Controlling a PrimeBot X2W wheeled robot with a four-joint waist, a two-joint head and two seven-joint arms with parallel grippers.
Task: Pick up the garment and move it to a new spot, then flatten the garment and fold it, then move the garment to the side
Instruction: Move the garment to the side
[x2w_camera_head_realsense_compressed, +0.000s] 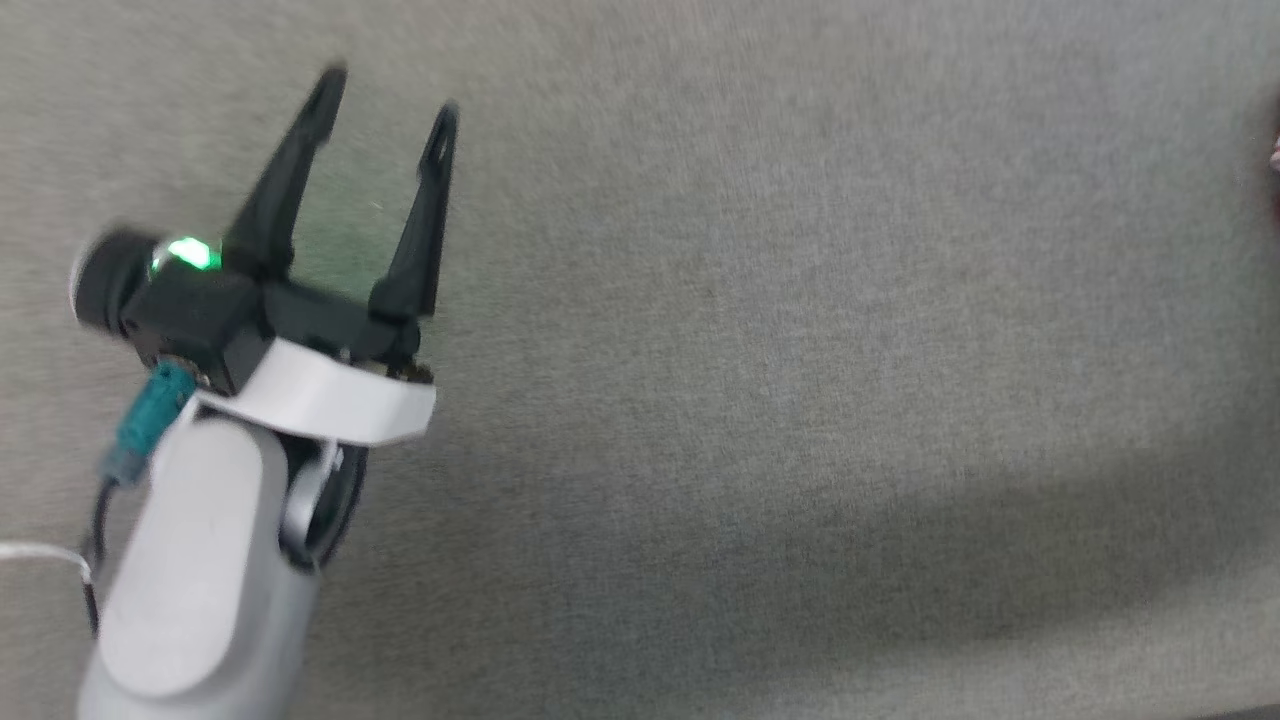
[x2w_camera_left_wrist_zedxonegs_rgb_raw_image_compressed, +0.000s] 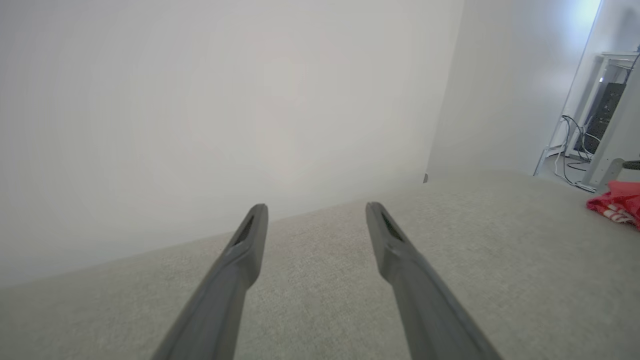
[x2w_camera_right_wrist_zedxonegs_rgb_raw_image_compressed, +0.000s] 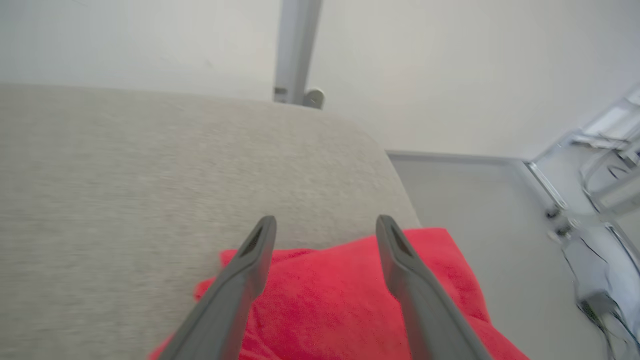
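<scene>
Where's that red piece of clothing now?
In the right wrist view the garment lies under the open right pincer, at the rounded corner of the grey fabric surface; the left wrist view shows it far off on its right.

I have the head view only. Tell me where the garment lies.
Observer: The right wrist view has it. The garment lies at the rounded corner of the grey cushion, right by its edge.
Operator: Give me the right gripper's state.
Observer: The right gripper is open, with its fingers spread over the red fabric. I cannot tell whether they touch it.
Operator: Now report the left wrist view.
Observer: Seen from the left gripper, the garment sits far off at that view's right edge, bunched, with red-and-white striped trim showing.
</scene>
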